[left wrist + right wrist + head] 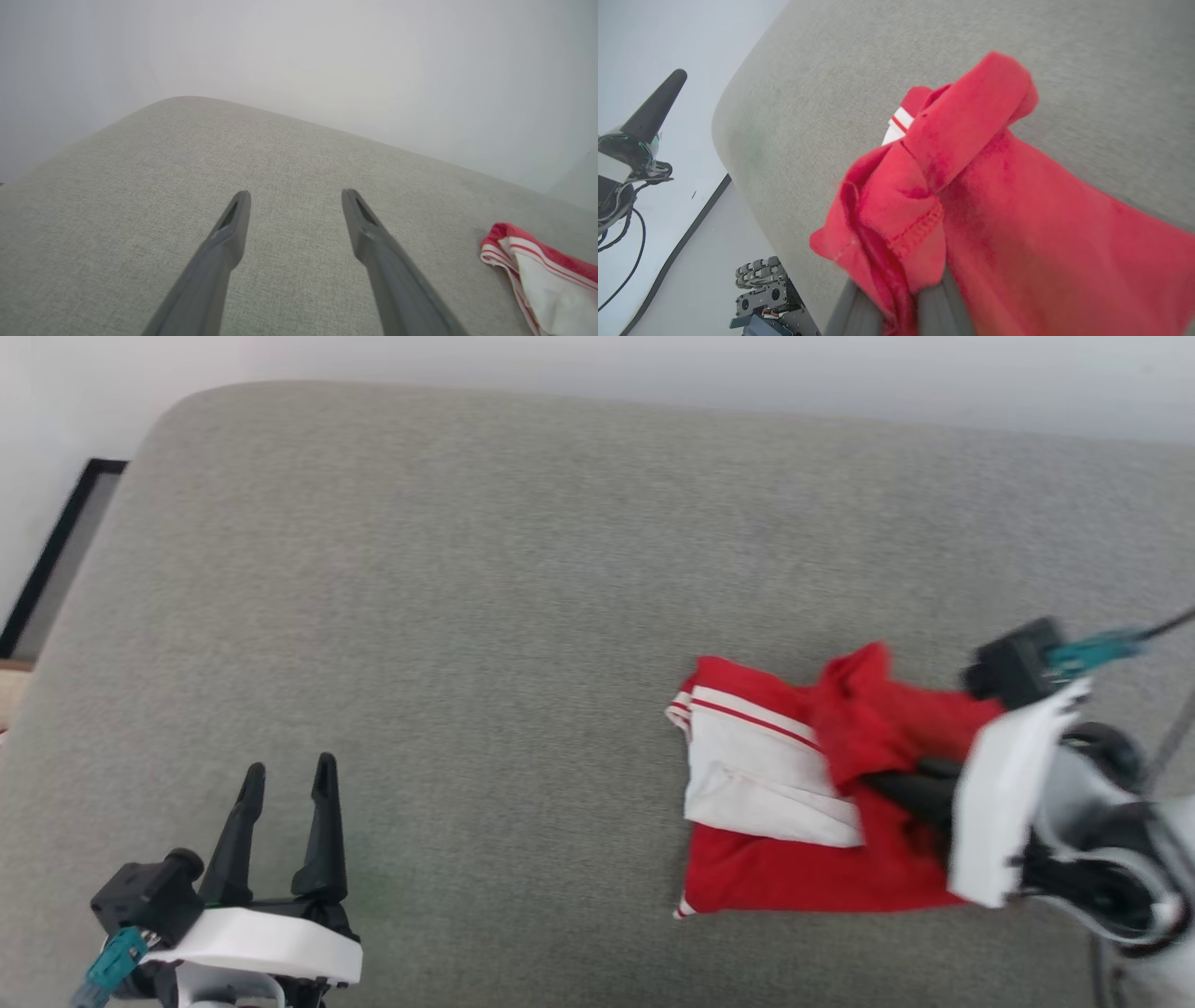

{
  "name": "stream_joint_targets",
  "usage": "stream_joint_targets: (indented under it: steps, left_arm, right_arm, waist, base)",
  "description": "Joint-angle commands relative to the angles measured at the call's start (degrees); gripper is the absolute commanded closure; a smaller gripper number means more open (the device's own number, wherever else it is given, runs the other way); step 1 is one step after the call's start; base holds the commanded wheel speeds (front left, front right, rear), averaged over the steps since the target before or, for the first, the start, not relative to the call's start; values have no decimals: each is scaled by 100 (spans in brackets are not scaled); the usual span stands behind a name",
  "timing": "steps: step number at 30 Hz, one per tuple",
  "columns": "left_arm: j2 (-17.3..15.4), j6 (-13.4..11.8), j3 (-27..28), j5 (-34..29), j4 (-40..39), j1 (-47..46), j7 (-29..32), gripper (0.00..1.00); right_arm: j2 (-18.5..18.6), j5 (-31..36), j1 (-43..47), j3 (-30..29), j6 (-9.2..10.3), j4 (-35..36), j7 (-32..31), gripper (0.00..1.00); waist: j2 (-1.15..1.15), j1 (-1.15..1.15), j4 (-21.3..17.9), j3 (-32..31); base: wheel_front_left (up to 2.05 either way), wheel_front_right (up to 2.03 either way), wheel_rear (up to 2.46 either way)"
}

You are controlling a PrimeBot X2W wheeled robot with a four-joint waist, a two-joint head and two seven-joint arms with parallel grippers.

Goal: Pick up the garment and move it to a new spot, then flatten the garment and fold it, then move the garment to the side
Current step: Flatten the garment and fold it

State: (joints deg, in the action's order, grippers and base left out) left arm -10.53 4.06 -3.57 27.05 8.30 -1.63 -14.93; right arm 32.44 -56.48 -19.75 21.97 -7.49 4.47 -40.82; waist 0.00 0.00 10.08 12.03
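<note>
- The garment (pixel 794 877) lies crumpled on the cushion (pixel 467 616), on its right half and toward its near edge. It is partly folded over itself.
- A white sleeve with red-and-white striped trim faces up on the side nearer the cushion's middle; the red body spreads below and to the right of it.
- One red fold stands up off the cushion in a bunched ridge; the right wrist view shows the garment (pixel 994 196) with a stitched hem close to the camera.
- The right gripper (pixel 887 784) reaches in from the cushion's right side. Its fingers (pixel 941 310) are pressed together on a bunch of red cloth, their tips buried in it.
- The left gripper (pixel 289 770) hangs over the cushion's near left part, well apart from the garment. Its fingers are spread, with bare cushion (pixel 299 140) between them.
- In the left wrist view, the left gripper (pixel 294 196) points across the cushion, and the garment's (pixel 546 280) striped edge lies at the right.
- Motion blur softens the head view around the right arm.
- Beyond the cushion's far edge stands a pale wall (pixel 653 364).
</note>
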Motion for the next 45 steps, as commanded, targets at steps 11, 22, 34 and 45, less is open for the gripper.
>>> stream_joint_targets:
  steps: [11,22,34,45]
  left_arm:
    - [128,162,82,-38,160,-169,-37,0]
    - [98,195,409,-40,73,-15,-33,0]
    - [11,212,642,-107,-55,335,-33,0]
    - [-20,247,958,-318,-195,839,-33,0]
  right_arm:
    - [-351,312,-576,940,0,-854,227,0]
    - [66,51,-419,230,0,-341,797,0]
    - [207,741,502,-705,0,-666,2628,0]
    - [20,1477,1269,-941,0,-1324,4584,0]
  waist:
    - [0,0,238,-91]
    - [0,0,-365,-317]
    - [0,0,-1107,-713]
    - [0,0,-1495,-1156]
  base:
    - [0,0,0]
    - [0,0,0]
    - [0,0,0]
    - [0,0,0]
